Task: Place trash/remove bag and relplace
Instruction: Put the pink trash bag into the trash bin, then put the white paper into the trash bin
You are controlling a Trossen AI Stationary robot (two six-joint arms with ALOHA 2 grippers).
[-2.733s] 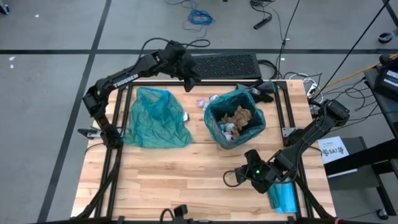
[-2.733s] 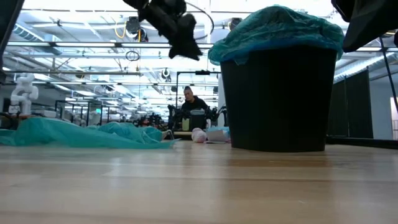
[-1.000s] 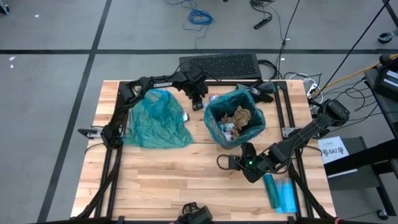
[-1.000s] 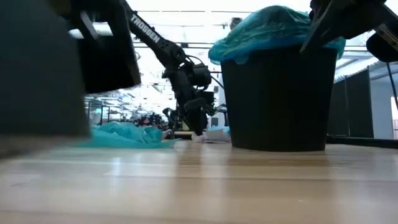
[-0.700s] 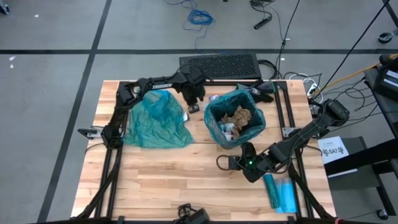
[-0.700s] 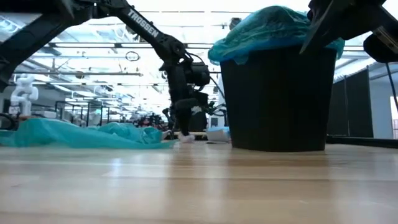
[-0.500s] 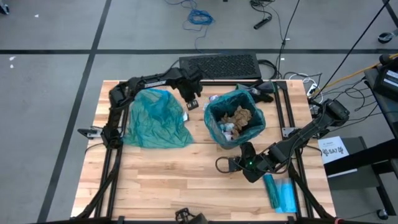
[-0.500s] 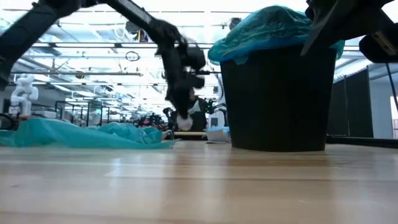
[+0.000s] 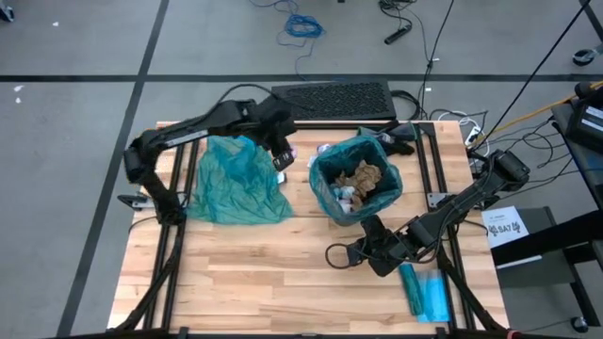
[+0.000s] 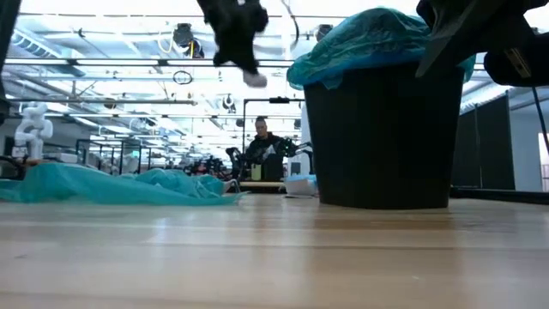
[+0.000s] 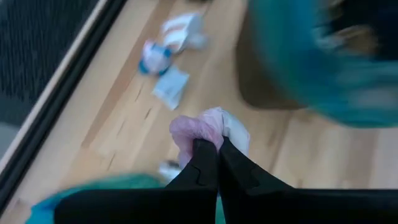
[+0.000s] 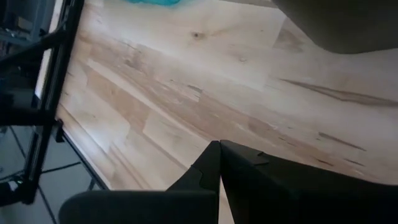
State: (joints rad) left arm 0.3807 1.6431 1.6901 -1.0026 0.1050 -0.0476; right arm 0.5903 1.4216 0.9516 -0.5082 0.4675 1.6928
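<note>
the left pincer (image 11: 214, 146) is clamped on a pink-white wad of trash (image 11: 208, 129), lifted above the tabletop (image 9: 283, 273) near the far edge, beside the bin (image 9: 355, 179). the right pincer (image 12: 219, 149) is closed and empty, near the tabletop's near-right area.

No legible text anywhere; white card (image 9: 506, 227) beside table shows print too small to read.

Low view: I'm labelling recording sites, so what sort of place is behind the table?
Probably a large robotics lab or workshop: a white humanoid robot, a person seated at a workstation, and an open industrial ceiling.
</note>
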